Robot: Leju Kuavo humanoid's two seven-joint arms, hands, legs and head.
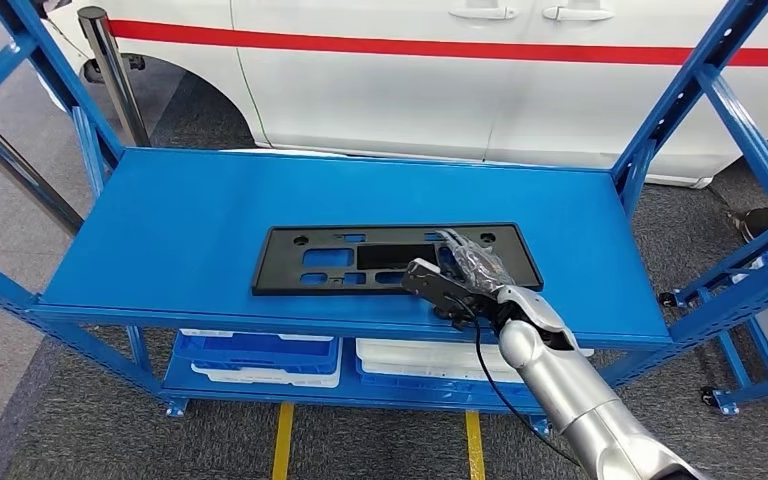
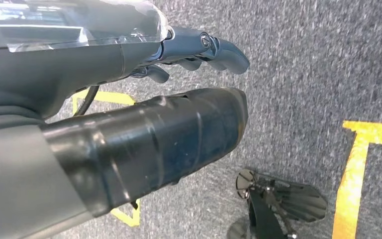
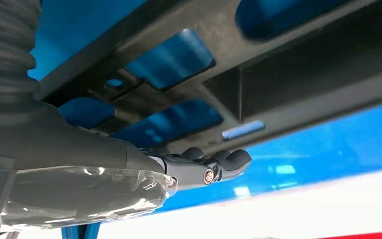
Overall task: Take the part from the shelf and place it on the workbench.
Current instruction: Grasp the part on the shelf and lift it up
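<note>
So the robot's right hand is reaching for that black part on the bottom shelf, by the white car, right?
Not the bottom shelf. The head view shows the black part lying on the top shelf, with the right hand at its near edge. The white car stands behind, as you said.

Bright blue shelf [image 1: 160,230] all over, frame and deck alike. On it, a matte black part [image 1: 300,262], blue showing through its cut-outs. The right hand [image 1: 455,285] is dark grey on a silver arm [image 1: 570,390]. Behind, a white car [image 1: 410,90] with a red stripe. Below, blue and white bins [image 1: 260,358], grey speckled carpet [image 1: 80,420] crossed by yellow lines [image 1: 282,440].
</note>
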